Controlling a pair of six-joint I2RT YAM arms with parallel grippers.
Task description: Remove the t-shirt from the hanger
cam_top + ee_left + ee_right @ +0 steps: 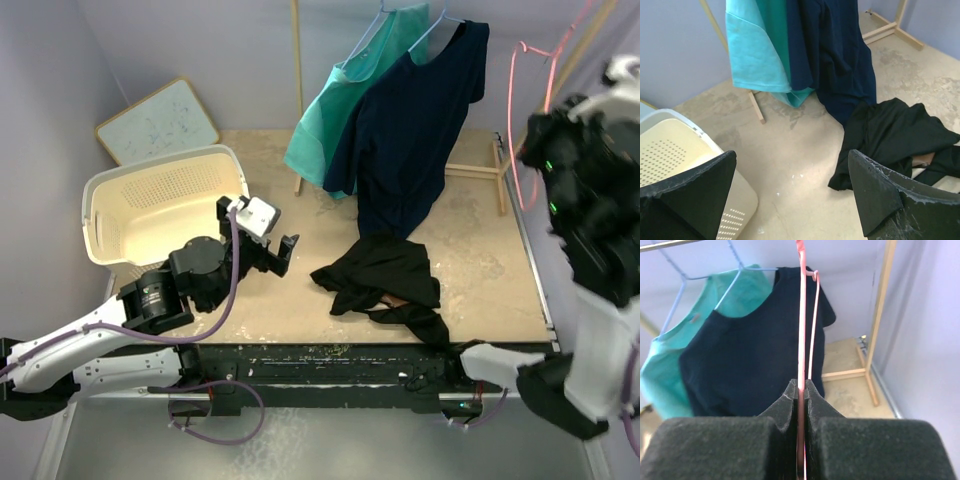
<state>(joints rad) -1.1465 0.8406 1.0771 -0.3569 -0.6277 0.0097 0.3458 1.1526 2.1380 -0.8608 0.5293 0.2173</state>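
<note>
A black t-shirt (385,275) lies crumpled on the table, off any hanger; it also shows in the left wrist view (895,135). My right gripper (540,125) is raised at the right and shut on a bare pink wire hanger (513,85). In the right wrist view the pink hanger (801,315) runs straight up from between my closed right gripper (801,390). My left gripper (280,252) is open and empty, high over the table left of the black shirt. Its jaws stand wide apart in the left wrist view (791,155).
A navy t-shirt (415,130) and a teal t-shirt (345,95) hang on blue hangers from a wooden rack (297,60) at the back. A cream laundry basket (165,165) stands at the left, close to my left arm. A whiteboard (158,120) leans behind it.
</note>
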